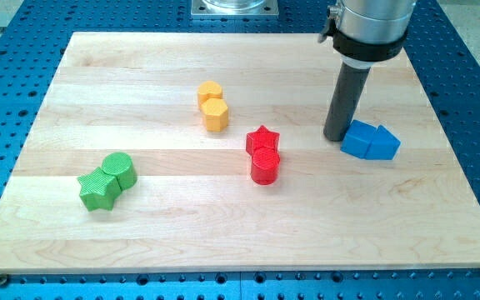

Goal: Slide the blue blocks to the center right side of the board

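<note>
Two blue blocks sit touching at the view's right: a blue cube-like block [358,139] and a blue wedge-like block [384,143] to its right. My tip [335,137] stands on the wooden board [223,225] just left of the blue cube-like block, touching or almost touching its left face. The dark rod rises from there to the arm's grey end at the view's top right.
A yellow heart-shaped block and a yellow hexagonal block [213,106] touch at the upper middle. A red star [262,138] and a red cylinder [265,165] touch at the centre. A green cylinder [120,168] and a green star [97,189] touch at the lower left.
</note>
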You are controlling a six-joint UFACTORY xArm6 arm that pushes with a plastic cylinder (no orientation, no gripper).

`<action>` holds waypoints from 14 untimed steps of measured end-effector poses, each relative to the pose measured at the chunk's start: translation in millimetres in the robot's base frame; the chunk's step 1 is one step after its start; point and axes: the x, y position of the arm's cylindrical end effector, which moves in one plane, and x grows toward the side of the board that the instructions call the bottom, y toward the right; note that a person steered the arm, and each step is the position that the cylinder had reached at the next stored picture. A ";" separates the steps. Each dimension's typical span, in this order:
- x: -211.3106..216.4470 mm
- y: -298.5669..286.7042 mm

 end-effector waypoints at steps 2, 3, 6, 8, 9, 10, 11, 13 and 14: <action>17.5 1.1; 30.8 6.4; 70.4 43.9; 63.1 -16.8; 62.4 -26.4; 54.0 -3.0; 51.8 35.0; 51.8 98.8; 51.8 122.9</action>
